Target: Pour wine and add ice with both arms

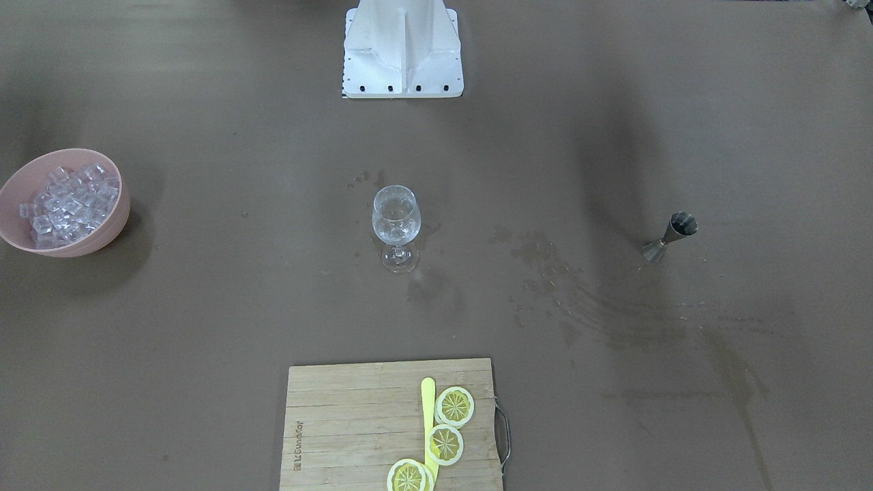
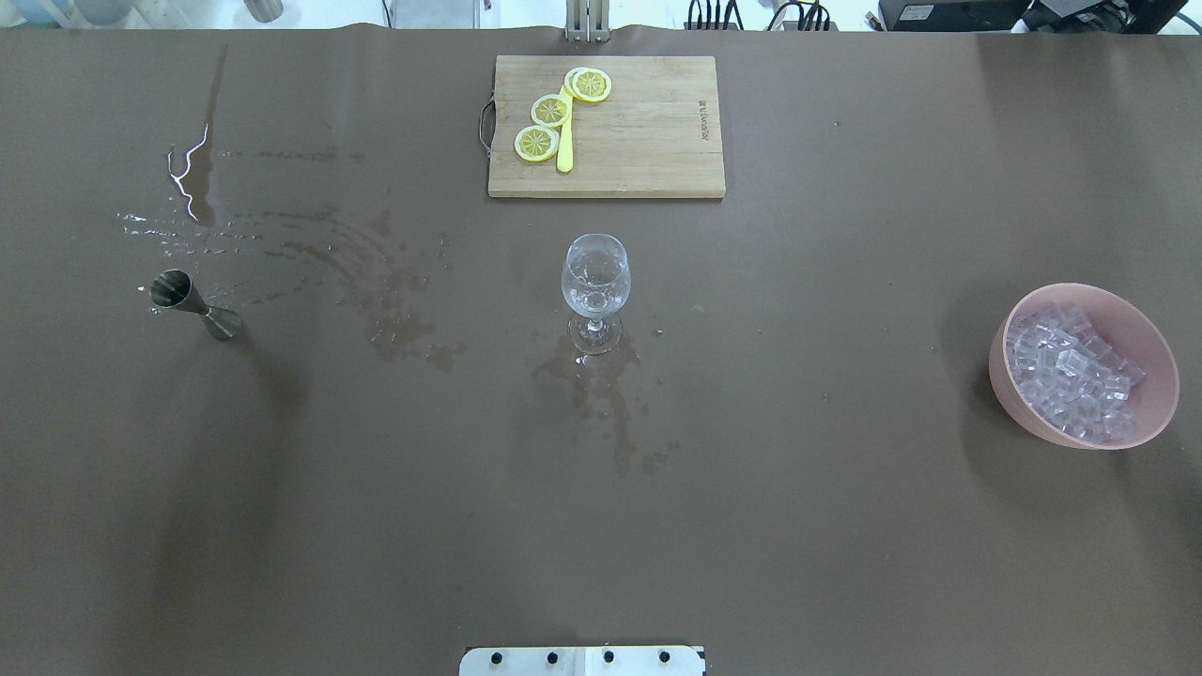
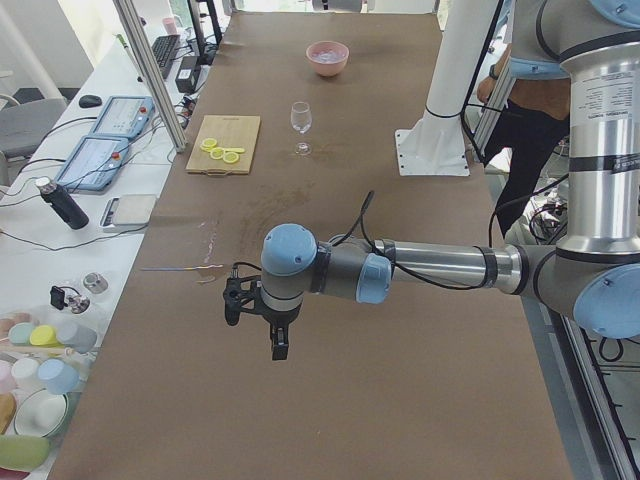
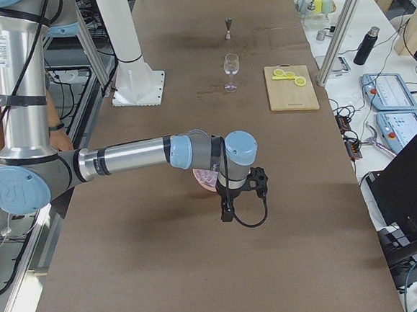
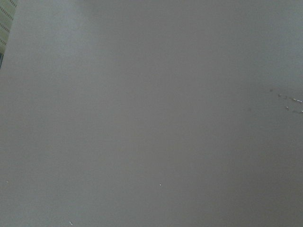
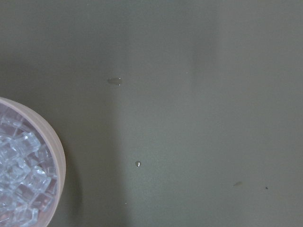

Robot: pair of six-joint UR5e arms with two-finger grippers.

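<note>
Standing upright near mid-bench, the wine glass (image 2: 595, 277) has dark wet patches (image 2: 404, 329) around its foot and spreading toward the robot's left.

- Ice (image 2: 1071, 380): piled in a pink bowl (image 2: 1009, 399) on the robot's right side of the bench (image 2: 601, 526), well apart from the glass.
- Metal jigger (image 2: 192, 302): upright on the robot's left side, droplets beside it.
- Wooden cutting board (image 2: 648, 141): at the far edge beyond the glass, carrying four lemon slices (image 2: 536, 143) and a yellow stick-like tool (image 2: 564, 150).

Left arm (image 3: 440, 268): stretched out level over bare bench at the left end. Left end effector (image 3: 255, 330) points downward, clear of the surface. It shows only in the side view, so I cannot tell how far its fingers are apart; nothing is seen in it.

Right arm (image 4: 129, 156): stretched out level, its right end effector (image 4: 242, 197) hanging above the bench just beside the bowl. Finger spacing likewise cannot be told. The right wrist view has the bowl's rim and ice at lower left, with no fingers in frame.
</note>
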